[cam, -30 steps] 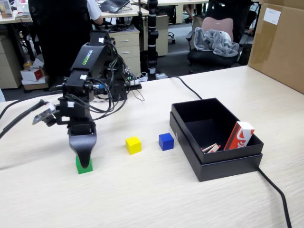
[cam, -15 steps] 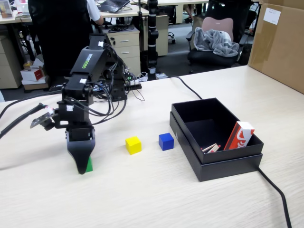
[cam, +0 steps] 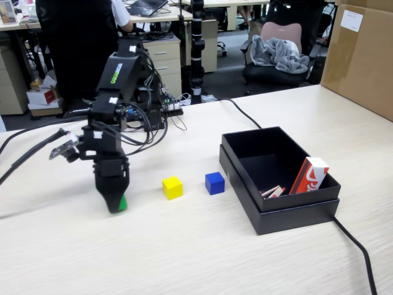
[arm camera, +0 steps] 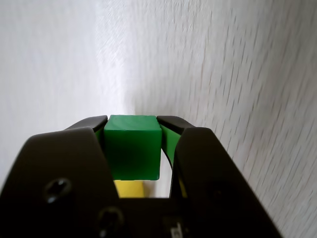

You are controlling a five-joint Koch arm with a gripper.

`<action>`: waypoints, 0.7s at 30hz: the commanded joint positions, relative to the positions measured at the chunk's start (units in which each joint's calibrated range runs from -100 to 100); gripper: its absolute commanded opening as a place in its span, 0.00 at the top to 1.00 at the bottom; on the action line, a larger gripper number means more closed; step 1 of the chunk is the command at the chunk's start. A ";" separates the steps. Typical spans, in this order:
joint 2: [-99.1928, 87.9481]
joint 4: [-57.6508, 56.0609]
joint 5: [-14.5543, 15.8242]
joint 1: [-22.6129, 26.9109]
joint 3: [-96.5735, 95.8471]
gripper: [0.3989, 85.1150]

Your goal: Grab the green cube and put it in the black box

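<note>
Three cubes on the table [cam: 184, 246]: green cube [arm camera: 132, 146] at left in the fixed view, pinched between the jaws of the gripper [cam: 115, 206] and mostly hidden behind it, then yellow cube [cam: 172, 187] and blue cube [cam: 214, 183] between it and the one black box [cam: 279, 212]. Red carton [cam: 309, 175] leaning inside that box; cable [cam: 356, 249] trailing past its corner. Shifted slightly rightward since half a second ago, cube along with it.

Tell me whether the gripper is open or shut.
Shut on the small bright-green cube: in the wrist view both jaws of the gripper press against its sides.
</note>
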 commanded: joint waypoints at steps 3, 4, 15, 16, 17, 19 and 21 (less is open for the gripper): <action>-32.39 -4.40 5.42 6.79 -5.78 0.99; -34.91 -4.91 6.15 7.81 -6.15 0.99; -41.57 -4.57 17.39 26.81 -0.52 0.99; -39.50 -4.05 17.53 27.30 -0.16 0.99; -38.24 -4.05 17.73 27.55 0.38 0.99; -32.27 -3.96 18.85 28.67 3.01 0.99; -25.39 -3.96 19.54 29.60 4.92 0.99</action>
